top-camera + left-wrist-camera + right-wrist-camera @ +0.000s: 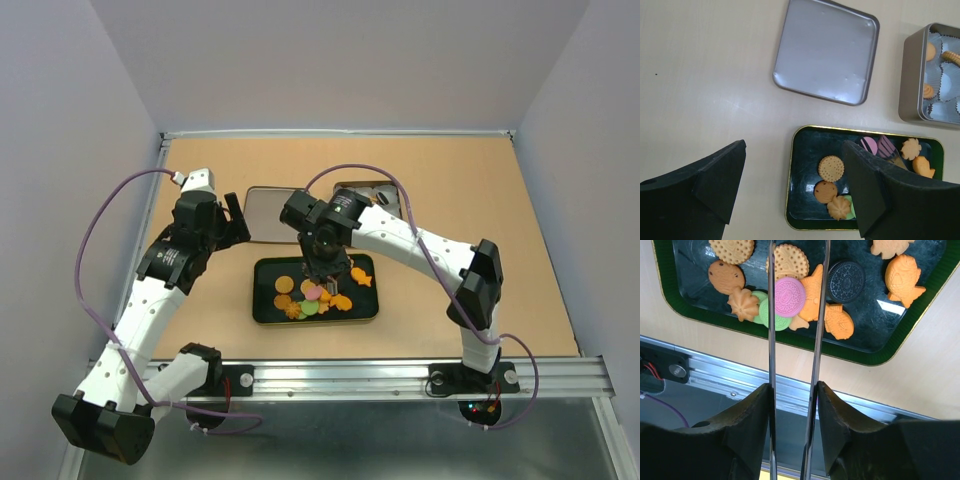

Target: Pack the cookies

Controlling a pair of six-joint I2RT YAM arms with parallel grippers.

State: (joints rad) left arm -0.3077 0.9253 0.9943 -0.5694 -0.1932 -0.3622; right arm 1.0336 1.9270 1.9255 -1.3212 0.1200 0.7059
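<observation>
The cookies (310, 295) lie in a dark green tray (262, 312): round orange-brown, pink, green, one dark sandwich cookie (846, 281) and an orange fish (902, 272). My right gripper (325, 262) hangs over the tray and is shut on thin metal tongs (771, 315). In the right wrist view its jaws (794, 387) press the two spread blades, which straddle a pink cookie (788, 296) without visibly touching it. My left gripper (795, 150) is open and empty above the table at the tray's left end (790, 200), near a dotted round cookie (831, 168).
A silver lid (827, 50) lies flat behind the tray. An open metal tin (910, 75) at the back right holds white paper cups, some with cookies (930, 51). The aluminium rail (740, 380) runs along the table's near edge.
</observation>
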